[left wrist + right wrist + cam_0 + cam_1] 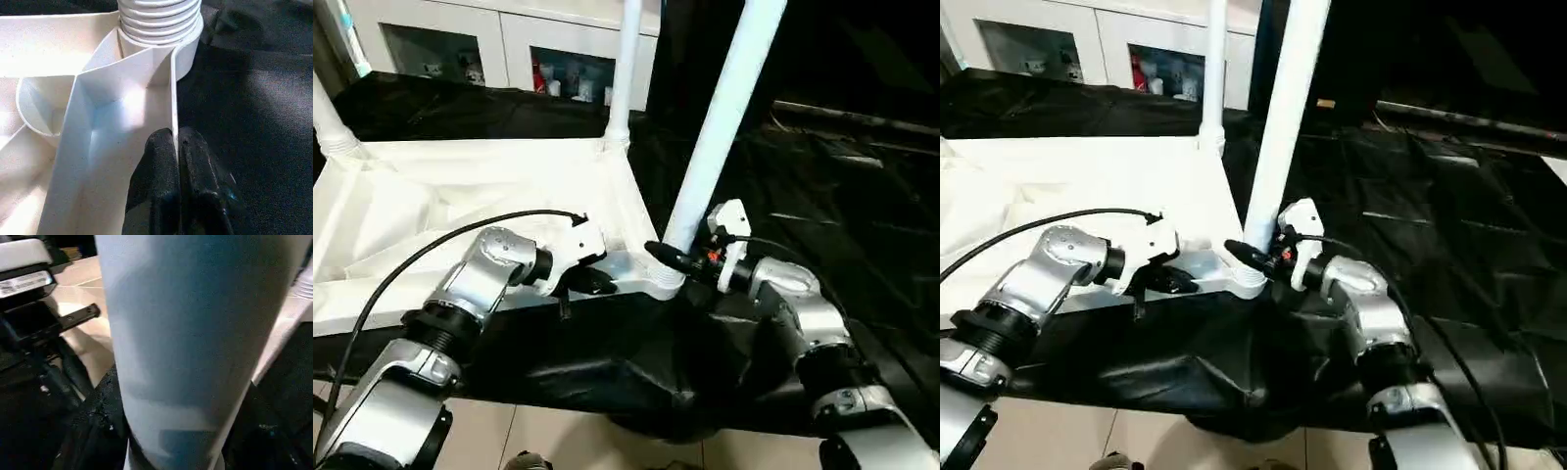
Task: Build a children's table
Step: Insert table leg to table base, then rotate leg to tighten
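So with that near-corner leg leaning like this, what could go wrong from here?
1. The near leg stands tilted in its corner socket; if the right gripper, closed around its base, turns it this way, the threads may bind.
2. The left gripper pinches only the thin rim of the tabletop; the hold could slip, and the top may shift on the black cloth.

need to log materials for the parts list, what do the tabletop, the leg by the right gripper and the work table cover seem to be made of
Tabletop: likely moulded white plastic, smooth with a slight sheen; thin ribs and a round socket show on its underside.
Leg: looks like matching white plastic tube, smooth and glossy, with a ridged base.
Work table cover: seemingly black fabric, with a sheen; it creases and drapes over the edge.
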